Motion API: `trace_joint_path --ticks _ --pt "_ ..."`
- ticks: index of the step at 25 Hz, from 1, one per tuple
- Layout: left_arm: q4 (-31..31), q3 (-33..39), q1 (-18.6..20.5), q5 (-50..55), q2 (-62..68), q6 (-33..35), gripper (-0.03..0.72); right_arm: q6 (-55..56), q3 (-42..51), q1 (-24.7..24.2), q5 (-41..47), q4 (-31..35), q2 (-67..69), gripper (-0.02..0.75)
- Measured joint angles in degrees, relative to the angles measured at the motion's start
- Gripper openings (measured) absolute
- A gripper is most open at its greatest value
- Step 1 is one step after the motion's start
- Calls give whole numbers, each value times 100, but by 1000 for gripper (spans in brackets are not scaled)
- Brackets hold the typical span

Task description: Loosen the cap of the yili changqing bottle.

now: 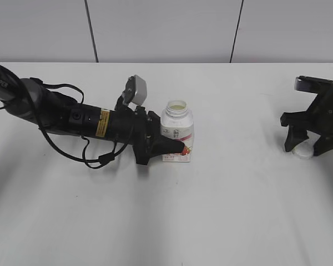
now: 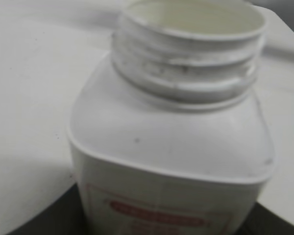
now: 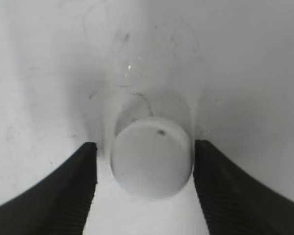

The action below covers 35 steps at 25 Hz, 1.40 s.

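Bottle (image 1: 177,133) upright mid-bench, neck uncapped, clamped low by left fingers (image 1: 175,147). Cap (image 1: 302,150) lying near right edge between right fingers (image 3: 145,191), spread, small gaps either side. Front bench bare.

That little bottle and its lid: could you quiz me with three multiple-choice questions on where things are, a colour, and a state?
1. Where is the cap?
A. On the bottle's neck
B. On the table between the right hand's fingers
C. In the left hand

2. What colour is the cap?
A. White
B. Blue
C. Red

3. What state is the bottle in?
A. Lying sideways
B. Capped, standing alone
C. Upright, uncapped, held by the left hand

Answers: 1 B, the right wrist view shows it on the table with slim gaps to each finger of the right hand. 2 A, it is plainly white. 3 C, its neck is bare.
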Motion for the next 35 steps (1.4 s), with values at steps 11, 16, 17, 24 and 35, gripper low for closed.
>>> trace_joint_path --ticks 11,16,17,24,35 --pt "0 0 0 0 0 0 364 8 -564 0 867 98 -32 568" --pt "-2 0 0 0 0 0 364 3 -892 0 1176 87 -125 571" --pt "-2 0 0 0 0 0 364 3 -947 0 1203 87 -144 570" --pt "18 0 -6 19 0 0 438 3 -1169 0 1342 87 -155 570" --pt "-70 5 -6 -108 0 -34 548 3 -1179 0 1342 92 -157 570"
